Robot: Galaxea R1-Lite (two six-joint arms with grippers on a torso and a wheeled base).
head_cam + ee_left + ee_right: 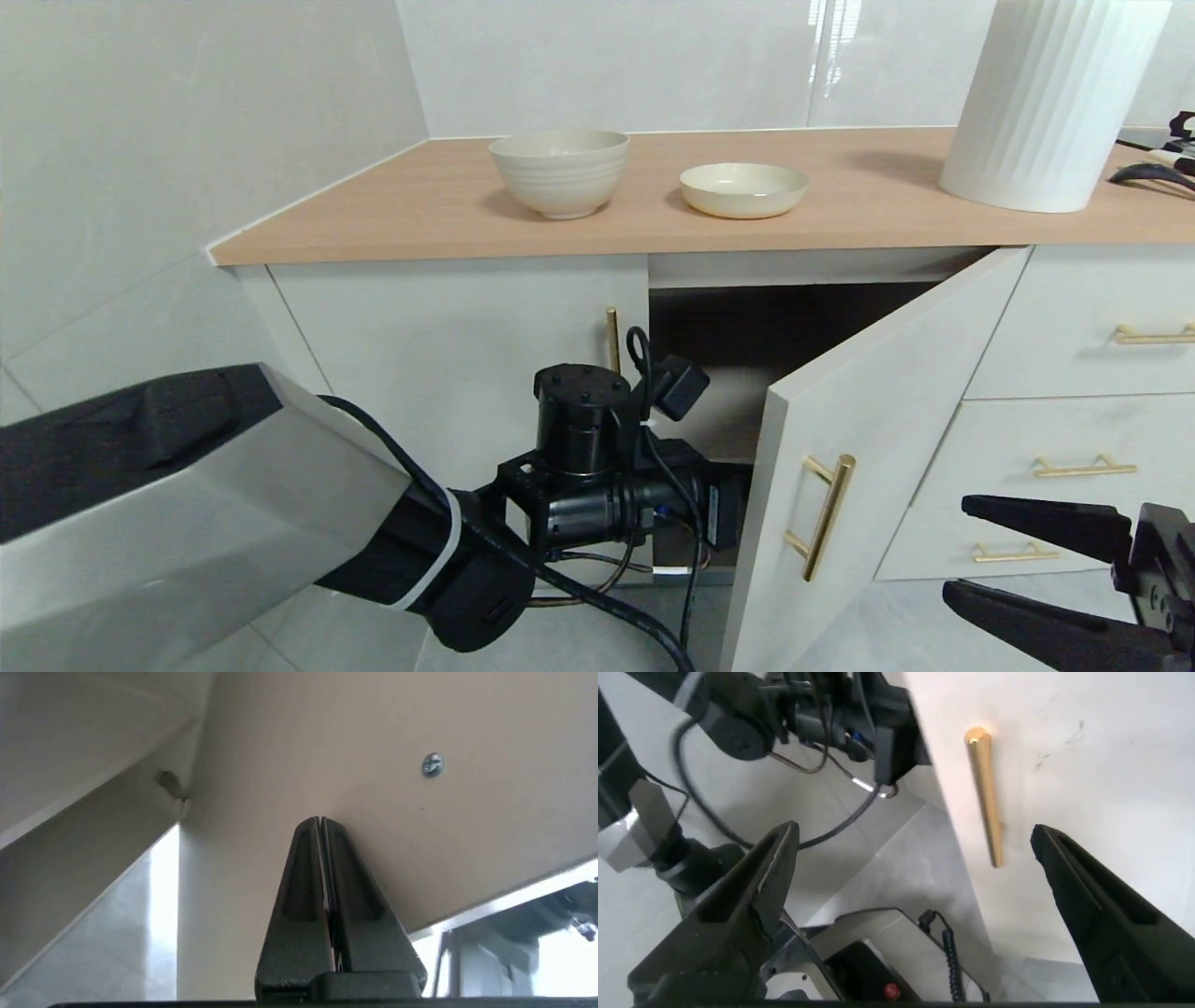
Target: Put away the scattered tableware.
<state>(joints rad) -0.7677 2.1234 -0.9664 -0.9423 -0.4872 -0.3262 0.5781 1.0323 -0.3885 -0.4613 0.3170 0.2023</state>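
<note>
Cabinet door (840, 439) ajar, both grippers low beside it, tableware above on the countertop (420, 215).
The left wrist view shows the left gripper (320, 859) pressed together close to a pale screwed panel (467, 803); in the head view the door hides it. The right gripper (954, 547) is spread wide outside the door, with the gold handle (985, 793) seen between its fingers. The bowl (560, 173) and the shallow dish (744, 189) stand above and beyond both grippers.

Tall white ribbed cylindrical container (1055, 103) stands upright at R end of light wood-grain tabletop (420, 210). Black curved items (1153, 173) lie near it at far R edge, type unclear. Under tabletop on R: three white drawer fronts (1055, 420) w/ slim brass bar handles (1083, 465). Glossy pale wall tiles (607, 56) behind.
</note>
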